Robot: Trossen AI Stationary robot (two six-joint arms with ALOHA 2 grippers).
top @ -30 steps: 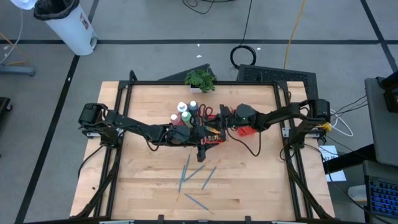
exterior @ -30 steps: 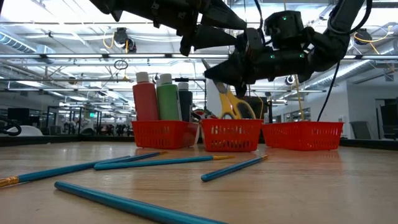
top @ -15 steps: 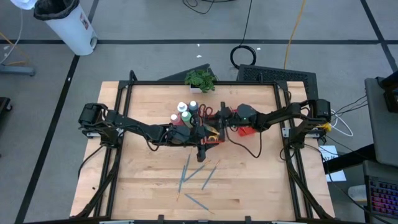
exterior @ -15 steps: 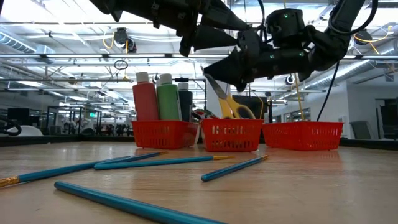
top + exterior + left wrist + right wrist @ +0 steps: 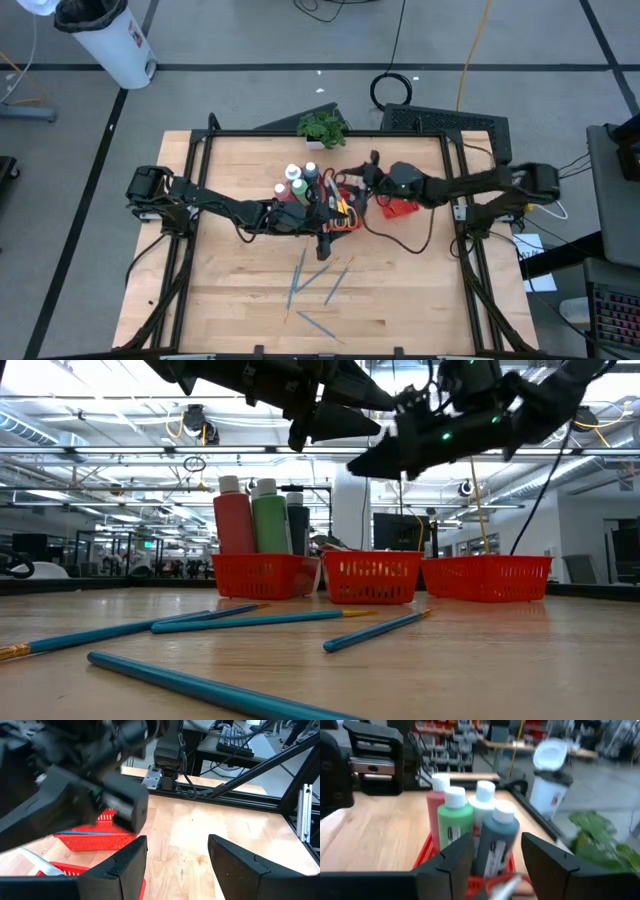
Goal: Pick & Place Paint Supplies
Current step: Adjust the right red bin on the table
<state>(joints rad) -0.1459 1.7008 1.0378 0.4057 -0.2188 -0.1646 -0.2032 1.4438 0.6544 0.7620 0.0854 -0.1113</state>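
right claw (image 5: pixel 492 857) open, four paint bottles (image 5: pixel 470 827), five brushes (image 5: pixel 312 283)

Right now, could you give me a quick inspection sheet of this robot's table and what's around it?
Surface: pale wooden table in a black frame.
Job's things: four white-capped paint bottles stand in one of three red mesh baskets; yellow-handled scissors lie in the middle one; five thin teal brushes lie loose on the wood.
Clutter: small green potted plant at the far edge.
Grippers: left gripper open, empty; right gripper open, empty, facing the bottles.
Cables: black coil on the floor.
Surroundings: white bin, grey floor.
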